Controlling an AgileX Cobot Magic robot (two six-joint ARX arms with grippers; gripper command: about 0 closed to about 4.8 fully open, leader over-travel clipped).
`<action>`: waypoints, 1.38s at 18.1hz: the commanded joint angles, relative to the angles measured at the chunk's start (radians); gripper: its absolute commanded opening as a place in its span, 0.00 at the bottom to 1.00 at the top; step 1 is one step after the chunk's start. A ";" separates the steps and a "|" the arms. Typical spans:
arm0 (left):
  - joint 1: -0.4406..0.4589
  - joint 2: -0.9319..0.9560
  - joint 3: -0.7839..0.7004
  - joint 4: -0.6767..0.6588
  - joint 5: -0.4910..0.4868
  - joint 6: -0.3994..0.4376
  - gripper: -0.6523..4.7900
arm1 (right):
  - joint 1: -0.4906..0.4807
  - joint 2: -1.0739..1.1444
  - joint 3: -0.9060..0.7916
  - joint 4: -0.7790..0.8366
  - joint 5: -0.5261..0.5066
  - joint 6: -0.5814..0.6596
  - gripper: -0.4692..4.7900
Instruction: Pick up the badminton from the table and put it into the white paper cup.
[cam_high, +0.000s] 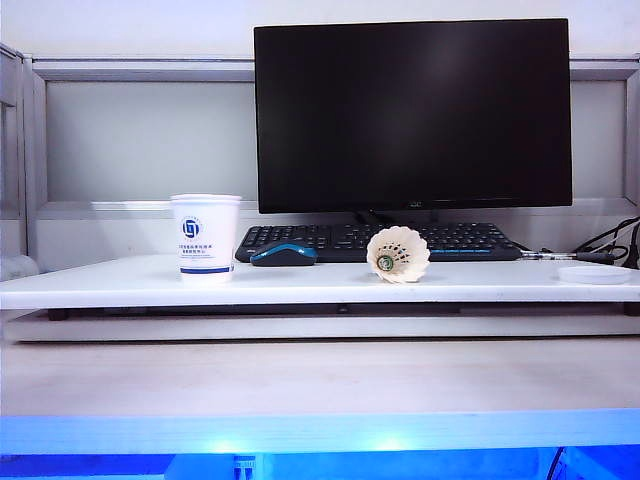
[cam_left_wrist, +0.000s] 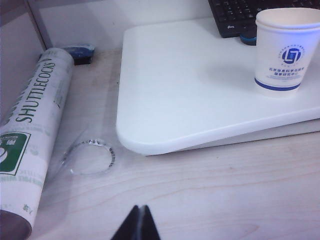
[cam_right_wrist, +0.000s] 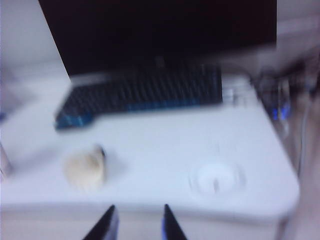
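At the left of the exterior frame, the small tapered white paper cup (cam_high: 206, 237) with its blue logo stands upright on the long flat white table (cam_high: 120, 285), and my left gripper (cam_left_wrist: 138, 225), low in its wrist view, has its fingertips pressed together, holding nothing. Right of centre lies the cream-white feathered badminton (cam_high: 398, 254) on its side, open feather end toward the camera, well apart from the cup. My right gripper (cam_right_wrist: 136, 225) hangs before the table's edge, jaws parted and empty.
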 joint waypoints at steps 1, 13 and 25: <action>0.000 0.000 -0.003 -0.021 0.000 -0.038 0.11 | 0.002 0.010 0.082 -0.013 -0.007 0.003 0.42; 0.000 0.000 -0.003 -0.021 -0.001 -0.044 0.11 | 0.002 0.396 0.386 -0.052 -0.293 0.174 0.66; 0.000 0.000 -0.003 -0.024 -0.020 -0.041 0.11 | 0.065 0.939 0.521 0.066 -0.362 0.168 0.99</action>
